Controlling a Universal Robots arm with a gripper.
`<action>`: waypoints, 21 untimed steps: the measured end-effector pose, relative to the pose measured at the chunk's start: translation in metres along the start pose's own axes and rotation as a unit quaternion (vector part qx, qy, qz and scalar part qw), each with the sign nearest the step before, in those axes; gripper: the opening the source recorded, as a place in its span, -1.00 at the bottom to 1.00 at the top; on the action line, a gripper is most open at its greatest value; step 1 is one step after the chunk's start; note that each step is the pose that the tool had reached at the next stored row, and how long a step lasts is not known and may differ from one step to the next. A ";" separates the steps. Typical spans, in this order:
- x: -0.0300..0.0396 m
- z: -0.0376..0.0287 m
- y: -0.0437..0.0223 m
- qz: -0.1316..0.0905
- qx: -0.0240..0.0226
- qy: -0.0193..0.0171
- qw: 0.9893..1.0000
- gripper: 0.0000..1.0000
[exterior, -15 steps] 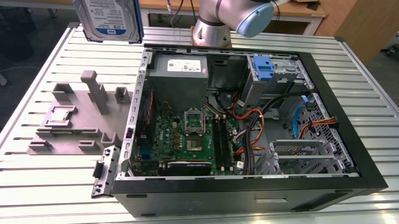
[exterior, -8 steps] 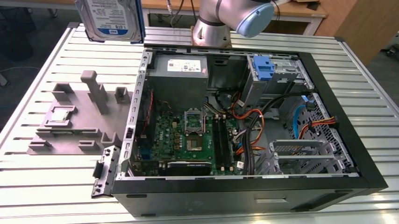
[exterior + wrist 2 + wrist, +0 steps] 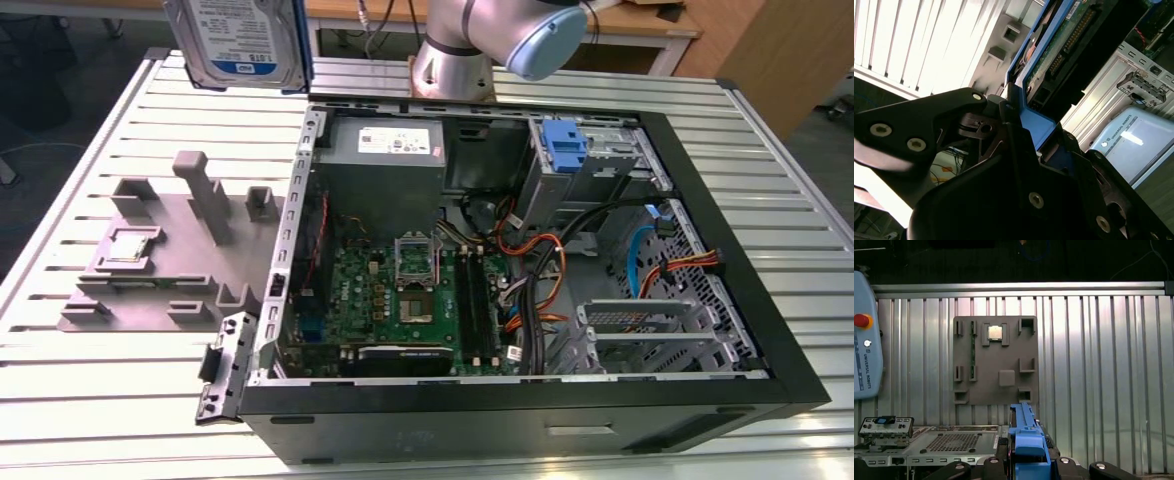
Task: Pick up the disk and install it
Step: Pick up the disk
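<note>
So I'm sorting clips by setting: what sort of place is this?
Probably a robotics lab bench: an open black desktop computer case lies on a slatted aluminium table beside a grey plastic parts fixture, with a silver robot arm next to it.

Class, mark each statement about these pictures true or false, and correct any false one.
1. The pincer is shut on the disk. True.
2. The disk lies inside the case. False: it is held in the air, outside the case.
3. The case is open, its board and cables showing. True.
4. The grey fixture lies on the exterior view's right of the case. False: it lies on the left.
5. A blue bracket sits in the case. True.
</note>
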State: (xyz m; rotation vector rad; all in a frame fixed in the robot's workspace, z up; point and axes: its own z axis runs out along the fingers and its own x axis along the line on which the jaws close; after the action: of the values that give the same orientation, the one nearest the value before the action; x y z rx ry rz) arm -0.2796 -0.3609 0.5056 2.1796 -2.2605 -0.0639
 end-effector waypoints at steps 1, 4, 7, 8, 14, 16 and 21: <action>0.0000 0.0000 -0.0002 0.000 0.000 0.000 1.000 -0.25; 0.0000 -0.0001 -0.0009 0.000 0.000 0.000 1.000 -0.25; -0.0001 -0.0001 -0.0015 0.000 0.000 0.000 1.000 -0.25; -0.0001 -0.0001 -0.0023 0.000 0.000 0.000 1.000 -0.25; -0.0001 -0.0001 -0.0024 0.000 0.000 0.000 1.000 -0.25; -0.0001 -0.0001 -0.0024 0.000 0.000 0.000 1.000 -0.25; -0.0001 -0.0001 -0.0034 0.000 0.000 0.000 1.000 -0.25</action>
State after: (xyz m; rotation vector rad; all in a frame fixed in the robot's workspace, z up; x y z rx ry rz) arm -0.2762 -0.3609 0.5057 2.1796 -2.2604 -0.0638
